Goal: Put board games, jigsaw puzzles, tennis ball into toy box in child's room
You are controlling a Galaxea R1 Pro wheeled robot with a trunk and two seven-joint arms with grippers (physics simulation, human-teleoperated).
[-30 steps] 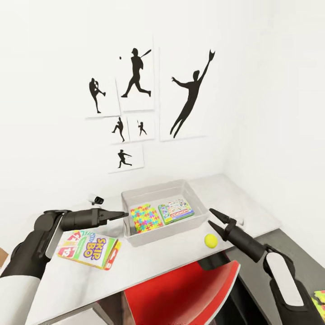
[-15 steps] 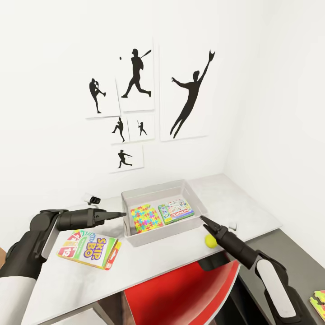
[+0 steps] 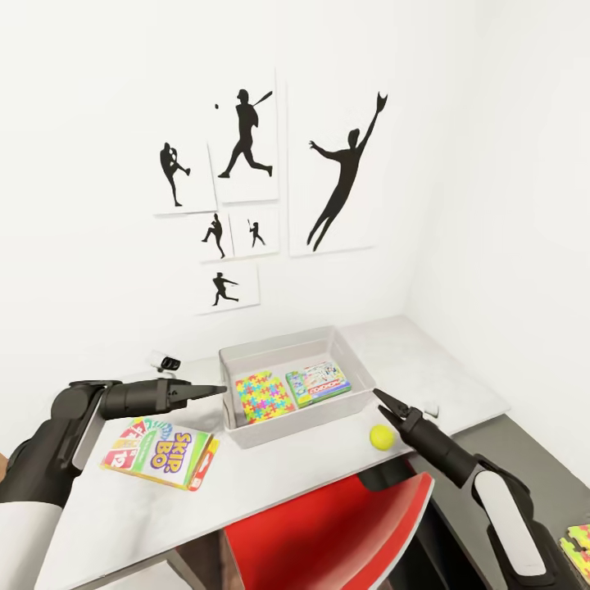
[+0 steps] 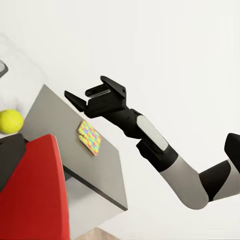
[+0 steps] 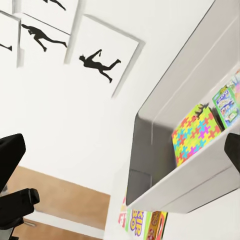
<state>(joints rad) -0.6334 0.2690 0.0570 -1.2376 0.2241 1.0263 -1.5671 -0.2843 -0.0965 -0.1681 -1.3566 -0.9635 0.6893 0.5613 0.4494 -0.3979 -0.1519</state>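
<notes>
The grey toy box (image 3: 357,367) stands on the white table (image 3: 459,369) and holds a colourful jigsaw puzzle (image 3: 264,397) and a green Monopoly board game (image 3: 318,383). A Skip-Bo board game (image 3: 160,451) lies flat on the table left of the box. The yellow tennis ball (image 3: 380,437) rests near the table's front edge. My right gripper (image 3: 383,400) hovers open just above the ball, beside the box's right end. Level with the box's left wall, my left gripper (image 3: 220,390) is open and empty above the Skip-Bo game. A second jigsaw puzzle (image 4: 89,137) lies on the lower dark surface at the right.
A red chair (image 3: 328,533) is tucked under the table's front edge, below the ball. A small white and black object (image 3: 166,360) sits at the table's back left. Baseball silhouette pictures (image 3: 246,139) hang on the wall behind. The room's corner closes the right side.
My right gripper swung left toward the box, then eased back right, ending just above the ball. The left arm has barely moved, and the ball and games stay put.
</notes>
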